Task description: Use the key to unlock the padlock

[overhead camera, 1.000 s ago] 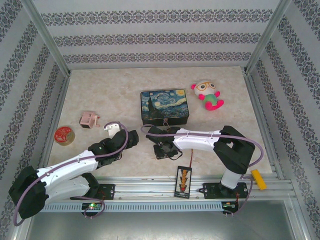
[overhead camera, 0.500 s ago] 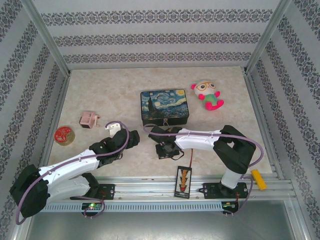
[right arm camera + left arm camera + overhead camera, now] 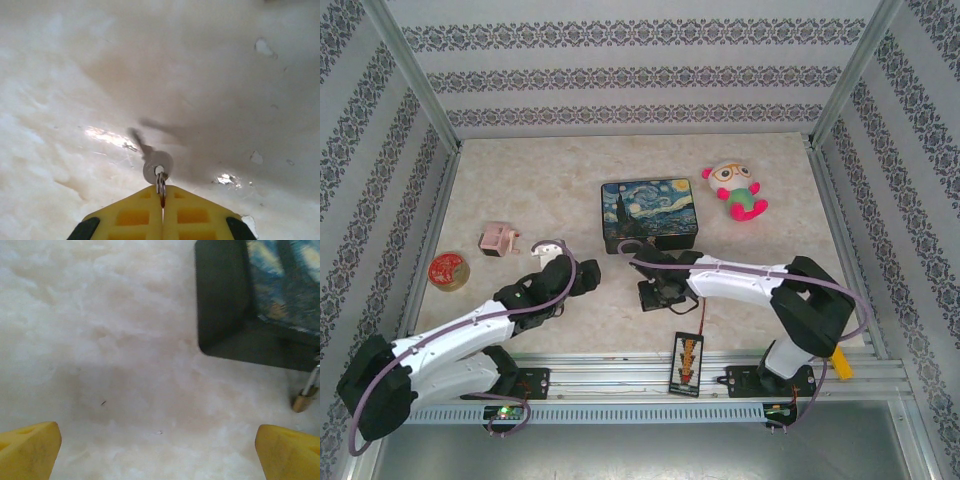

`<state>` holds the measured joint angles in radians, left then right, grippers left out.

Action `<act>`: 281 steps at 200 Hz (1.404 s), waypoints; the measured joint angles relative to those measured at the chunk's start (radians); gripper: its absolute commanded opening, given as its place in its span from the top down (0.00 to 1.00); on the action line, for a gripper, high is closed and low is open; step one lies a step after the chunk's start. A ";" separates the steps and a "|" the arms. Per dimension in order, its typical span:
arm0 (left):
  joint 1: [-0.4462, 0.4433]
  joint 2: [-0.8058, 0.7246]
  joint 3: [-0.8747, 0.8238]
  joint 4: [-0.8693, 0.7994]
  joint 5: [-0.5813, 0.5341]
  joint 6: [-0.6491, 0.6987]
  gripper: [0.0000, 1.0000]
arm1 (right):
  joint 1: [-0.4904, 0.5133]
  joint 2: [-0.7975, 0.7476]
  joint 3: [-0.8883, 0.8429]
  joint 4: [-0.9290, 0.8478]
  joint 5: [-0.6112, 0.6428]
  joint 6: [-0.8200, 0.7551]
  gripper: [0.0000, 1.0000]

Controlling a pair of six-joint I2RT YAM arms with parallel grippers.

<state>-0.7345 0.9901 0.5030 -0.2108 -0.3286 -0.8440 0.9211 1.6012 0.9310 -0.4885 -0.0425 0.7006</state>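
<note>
Padlock, tiny and brass-coloured, shows at the right edge of the left wrist view. Its thin shackle rises toward the dark front of the painted box in the upper right. We see the left gripper spread wide, its yellow tips in the two lower corners, holding nothing above the pale table.

In the right wrist view, the right gripper at the bottom centre is pressed together on the small ring of the key. The key's blade points to the upper left, above its shadow.

In the top view, both arms reach toward the patch of table just below the box at centre.

We judge the key is picked up. Carrying it to the padlock, inserting it and turning it remain.
</note>
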 measured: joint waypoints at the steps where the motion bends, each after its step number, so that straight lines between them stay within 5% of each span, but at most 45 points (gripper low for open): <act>1: 0.000 -0.001 0.000 0.001 0.001 0.001 0.01 | -0.001 -0.003 0.000 0.002 0.000 -0.001 1.00; 98: 0.010 -0.055 -0.024 0.217 0.251 0.276 0.01 | -0.148 -0.219 -0.058 0.138 -0.096 -0.050 1.00; 152: 0.010 -0.047 -0.121 0.484 0.367 0.421 0.01 | -0.275 -0.348 -0.055 0.142 -0.220 -0.036 1.00; 240: 0.010 0.155 -0.159 0.994 0.531 0.668 0.00 | -0.324 -0.403 0.033 0.181 -0.410 0.032 1.00; 281: 0.010 0.256 -0.158 1.138 0.600 0.760 0.14 | -0.324 -0.411 0.037 0.231 -0.461 0.082 1.00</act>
<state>-0.7242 1.2465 0.3447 0.9276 0.2714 -0.0845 0.5972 1.1900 0.9680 -0.2573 -0.5037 0.7830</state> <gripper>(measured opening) 0.909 0.057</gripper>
